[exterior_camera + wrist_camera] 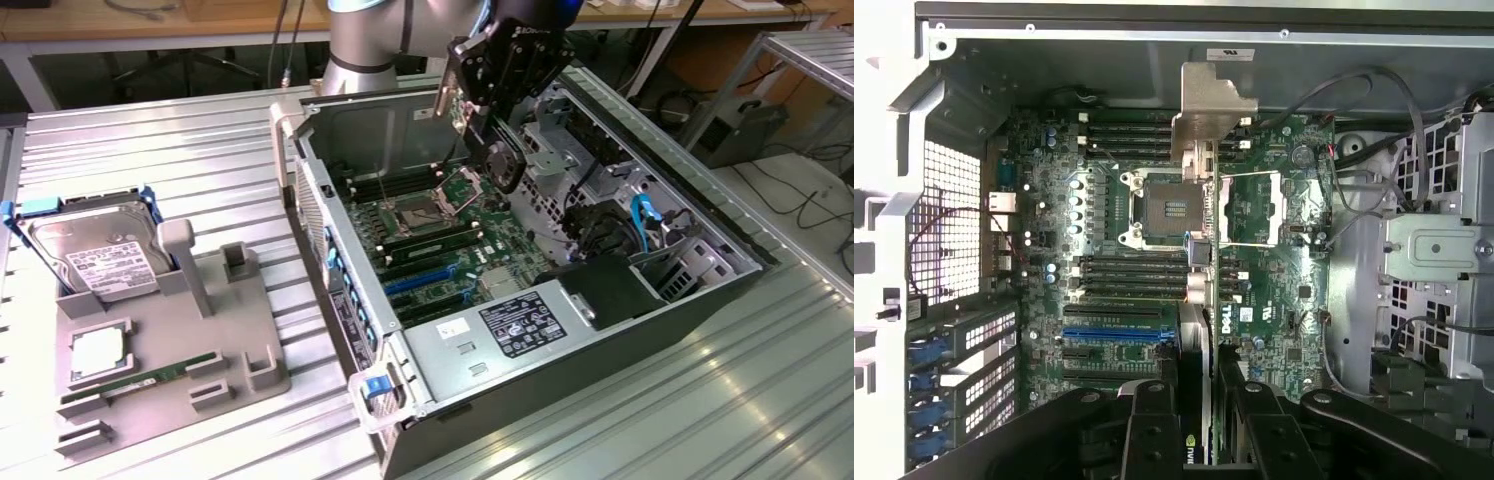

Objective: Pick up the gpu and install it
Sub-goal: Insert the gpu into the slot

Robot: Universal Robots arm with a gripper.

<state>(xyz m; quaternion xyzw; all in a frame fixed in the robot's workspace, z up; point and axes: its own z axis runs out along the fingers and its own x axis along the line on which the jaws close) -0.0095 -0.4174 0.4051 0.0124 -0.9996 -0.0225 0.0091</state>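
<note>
The open case (350,140) lies below the gripper (483,115), its motherboard (434,235) directly beneath. The gripper's fingers (1154,425) are clamped on the gpu (499,162), which hangs on edge under them, above the board.

Lab with a ribbed metal table (160,140).
Wooden benches (80,20) line the far side; loose cables (805,205) lie on the pale floor (754,185) at the exterior view's right.
</note>
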